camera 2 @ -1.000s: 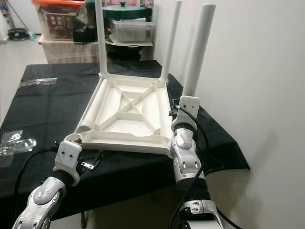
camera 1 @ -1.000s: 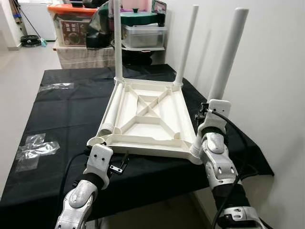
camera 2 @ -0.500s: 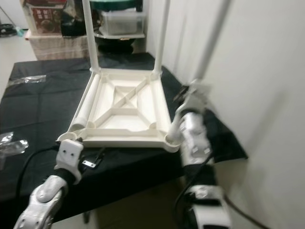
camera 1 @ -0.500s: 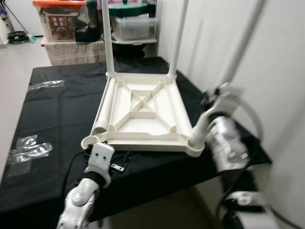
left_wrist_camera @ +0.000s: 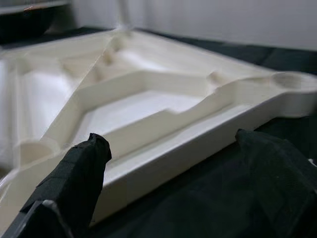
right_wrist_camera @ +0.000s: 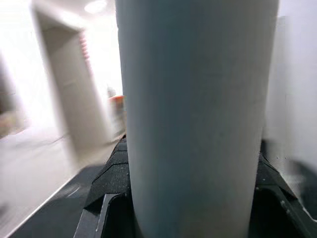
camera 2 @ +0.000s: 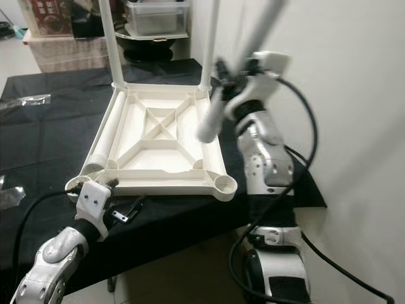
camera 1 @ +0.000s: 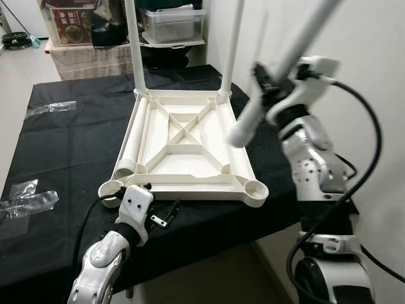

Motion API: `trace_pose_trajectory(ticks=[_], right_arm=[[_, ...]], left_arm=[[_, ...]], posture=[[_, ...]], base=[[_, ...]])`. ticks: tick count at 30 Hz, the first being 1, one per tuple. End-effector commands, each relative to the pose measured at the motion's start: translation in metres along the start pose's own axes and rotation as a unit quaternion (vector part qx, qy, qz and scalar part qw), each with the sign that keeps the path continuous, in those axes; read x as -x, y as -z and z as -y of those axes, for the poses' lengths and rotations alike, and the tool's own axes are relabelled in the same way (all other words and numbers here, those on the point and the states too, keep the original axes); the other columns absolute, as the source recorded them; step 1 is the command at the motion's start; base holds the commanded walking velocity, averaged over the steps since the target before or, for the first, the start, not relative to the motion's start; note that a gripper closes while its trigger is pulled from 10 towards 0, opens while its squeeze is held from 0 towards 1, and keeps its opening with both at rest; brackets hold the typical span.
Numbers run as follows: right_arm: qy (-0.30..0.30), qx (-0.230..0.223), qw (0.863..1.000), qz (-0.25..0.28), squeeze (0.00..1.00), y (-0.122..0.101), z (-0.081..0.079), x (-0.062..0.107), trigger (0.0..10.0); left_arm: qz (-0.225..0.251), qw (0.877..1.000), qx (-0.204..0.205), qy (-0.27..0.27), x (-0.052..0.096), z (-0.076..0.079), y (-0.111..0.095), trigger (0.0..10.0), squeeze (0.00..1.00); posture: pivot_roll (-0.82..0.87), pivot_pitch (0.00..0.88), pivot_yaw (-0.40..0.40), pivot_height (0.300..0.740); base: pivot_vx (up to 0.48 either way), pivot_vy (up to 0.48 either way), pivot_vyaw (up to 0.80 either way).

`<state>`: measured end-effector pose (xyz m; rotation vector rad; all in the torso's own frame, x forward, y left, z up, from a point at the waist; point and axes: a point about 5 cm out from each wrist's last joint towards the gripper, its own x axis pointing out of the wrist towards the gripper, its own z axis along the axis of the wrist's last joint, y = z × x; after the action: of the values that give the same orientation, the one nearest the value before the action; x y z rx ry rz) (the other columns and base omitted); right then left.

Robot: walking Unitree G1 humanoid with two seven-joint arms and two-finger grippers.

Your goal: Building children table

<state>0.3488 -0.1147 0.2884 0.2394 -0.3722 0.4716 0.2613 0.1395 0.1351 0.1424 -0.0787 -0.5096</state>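
A white plastic tabletop (camera 1: 183, 149) lies upside down on the black-clothed table (camera 1: 69, 145). Two white legs (camera 1: 131, 44) (camera 1: 233, 47) stand in its far corner sockets. A third leg (camera 1: 131, 142) lies loose along its left side. My right gripper (camera 1: 264, 81) is shut on a fourth leg (camera 1: 250, 117), which hangs tilted in the air above the tabletop's right side. That leg (right_wrist_camera: 195, 119) sits between the black pads (right_wrist_camera: 111, 173). The near right socket (camera 1: 256, 187) stands empty. My left gripper (left_wrist_camera: 173, 163) is open, low by the tabletop's near left corner (camera 1: 111, 189).
Crumpled clear plastic pieces (camera 1: 28, 199) (camera 1: 50, 107) lie on the cloth at the left. Storage boxes (camera 1: 171, 22) are stacked behind the table. A white wall (camera 1: 373, 44) runs close along the right side. The table's front edge is just below the tabletop.
My right gripper has lifted the fourth leg out of the near right socket, up and back, tilting it. The head camera has shifted. The left gripper stays by the near left corner.
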Motion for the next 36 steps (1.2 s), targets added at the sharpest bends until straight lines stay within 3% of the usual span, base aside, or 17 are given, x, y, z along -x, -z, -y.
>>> trace_pose_trajectory(ticks=[1,2,6,11,14,21,26,30,34,35,36], right_arm=[[-0.027,0.0,1.0,-0.003,0.0,0.0,-0.008,0.0,10.0],[-0.054,-0.004,0.998,-0.019,0.0,0.009,-0.021,0.002,10.0],[-0.096,-0.015,0.995,-0.037,0.0,0.018,-0.039,0.006,10.0],[-0.133,-0.019,0.99,-0.042,0.0,0.019,-0.05,0.01,10.0],[-0.183,-0.036,0.981,-0.043,0.0,0.016,-0.065,0.016,10.0],[-0.218,-0.045,0.973,-0.055,0.0,0.02,-0.078,0.026,10.0],[-0.249,-0.051,0.965,-0.059,0.0,0.02,-0.089,0.033,10.0],[-0.252,-0.054,0.964,-0.065,0.0,0.021,-0.092,0.035,10.0],[-0.253,-0.054,0.964,-0.069,0.0,0.021,-0.093,0.037,10.0],[-0.252,-0.054,0.964,-0.069,0.0,0.021,-0.094,0.037,10.0],[-0.252,-0.054,0.964,-0.069,0.0,0.021,-0.094,0.037,10.0]], left_arm=[[0.004,1.0,0.003,0.018,-0.001,0.002,-0.002,10.0,0.0],[0.012,0.999,0.004,0.043,-0.002,0.002,-0.008,10.0,0.0],[0.02,0.997,0.003,0.074,-0.004,0.004,-0.014,10.0,0.0],[0.02,0.997,0.001,0.079,-0.005,0.003,-0.015,10.0,0.0],[0.018,0.997,0.001,0.08,-0.008,-0.001,-0.014,10.0,0.0],[0.021,0.996,0.003,0.091,-0.016,-0.004,-0.016,10.0,0.0],[0.024,0.993,0.009,0.118,-0.031,-0.003,-0.019,10.0,0.0],[0.021,0.987,0.004,0.158,-0.044,0.005,-0.022,10.0,0.0],[0.022,0.982,0.003,0.187,-0.048,0.012,-0.024,10.0,0.0],[0.022,0.981,0.003,0.194,-0.048,0.014,-0.024,8.0,0.0],[0.022,0.981,0.003,0.194,-0.048,0.014,-0.024,8.0,0.0]], posture=[[0.03,0.0,-0.066,0.74],[0.03,0.0,-0.066,0.74],[0.04,0.0,-0.066,0.74],[0.03,0.0,-0.065,0.74],[0.03,0.0,-0.061,0.74],[0.03,0.0,-0.061,0.74],[0.01,0.0,-0.048,0.74],[0.01,0.0,-0.047,0.74],[0.0,0.0,-0.037,0.74],[0.0,0.0,-0.037,0.74],[0.0,0.0,-0.037,0.74]], base=[[0.0,0.0,0.0],[0.0,0.0,0.0],[0.0,0.0,0.0],[0.0,0.0,0.0],[0.0,0.0,0.0],[0.0,0.0,0.0],[0.0,0.0,0.0],[0.0,0.0,0.0],[0.0,0.0,0.0],[0.0,0.0,0.0],[0.0,0.0,0.0]])
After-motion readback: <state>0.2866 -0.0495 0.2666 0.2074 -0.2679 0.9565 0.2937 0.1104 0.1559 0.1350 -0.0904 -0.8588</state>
